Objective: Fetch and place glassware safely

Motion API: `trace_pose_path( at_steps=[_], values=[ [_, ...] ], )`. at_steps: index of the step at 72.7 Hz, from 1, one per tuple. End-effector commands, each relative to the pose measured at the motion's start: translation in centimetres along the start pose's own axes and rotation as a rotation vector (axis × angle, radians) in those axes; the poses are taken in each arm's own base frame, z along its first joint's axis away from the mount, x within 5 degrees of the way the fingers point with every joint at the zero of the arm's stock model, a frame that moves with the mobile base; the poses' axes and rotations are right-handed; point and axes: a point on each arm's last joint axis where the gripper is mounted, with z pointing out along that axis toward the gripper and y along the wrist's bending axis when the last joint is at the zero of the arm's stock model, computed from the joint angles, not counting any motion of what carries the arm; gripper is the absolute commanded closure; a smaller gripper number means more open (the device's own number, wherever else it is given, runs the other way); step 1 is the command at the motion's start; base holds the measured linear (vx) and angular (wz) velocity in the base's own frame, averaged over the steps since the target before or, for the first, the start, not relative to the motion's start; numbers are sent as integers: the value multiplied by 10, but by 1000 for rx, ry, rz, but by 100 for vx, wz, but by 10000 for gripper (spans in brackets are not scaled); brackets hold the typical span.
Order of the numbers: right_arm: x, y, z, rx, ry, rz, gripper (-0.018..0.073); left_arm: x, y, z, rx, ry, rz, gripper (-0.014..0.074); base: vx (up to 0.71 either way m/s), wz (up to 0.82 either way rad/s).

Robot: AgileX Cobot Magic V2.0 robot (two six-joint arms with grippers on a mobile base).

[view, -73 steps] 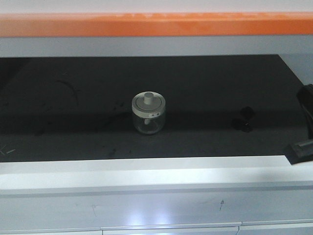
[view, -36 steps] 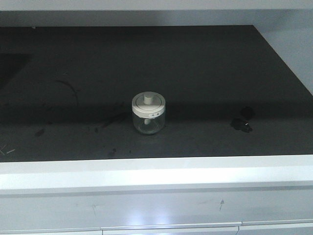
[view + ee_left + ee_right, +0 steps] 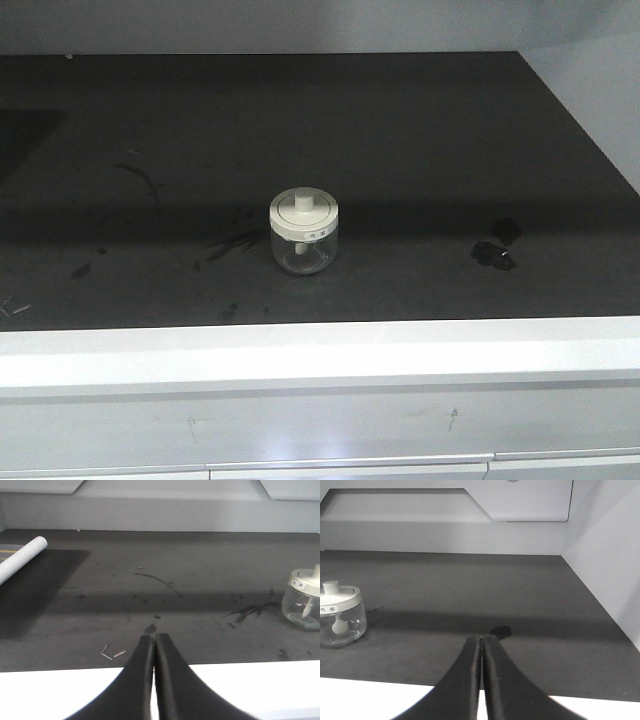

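First open the squeezed-together left fingers (image 3: 141, 667) and right fingers (image 3: 470, 667) wide, then gently hug the small cream-lidded clear glass jar (image 3: 303, 235).

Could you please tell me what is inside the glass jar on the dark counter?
Through the glass jar, what looks like a small white spoon hangs down; otherwise it looks empty. The cream lid hides where the spoon attaches.

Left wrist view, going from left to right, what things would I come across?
White cylindrical roll at the left edge → black left gripper, shut, in the centre → small clear glass jar with cream-white knobbed lid at the right edge.
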Motion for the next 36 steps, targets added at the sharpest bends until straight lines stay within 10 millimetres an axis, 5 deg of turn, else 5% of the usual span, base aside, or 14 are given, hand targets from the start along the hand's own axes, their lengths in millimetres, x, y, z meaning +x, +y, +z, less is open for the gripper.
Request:
trace_pose_path(
  at_steps=[1, 19, 36],
  values=[
    [-16, 1, -1, -15, -96, 6, 560, -14, -3, -2, 28, -89, -8, 603, 0, 0],
    [-18, 2, -1, -21, -124, -6, 483, -14, -3, -2, 28, -88, -8, 603, 0, 0],
    [-25, 2, 7, -24, -101, -2, 207, -14, -3, -2, 27, -85, -8, 603, 0, 0]
  ],
)
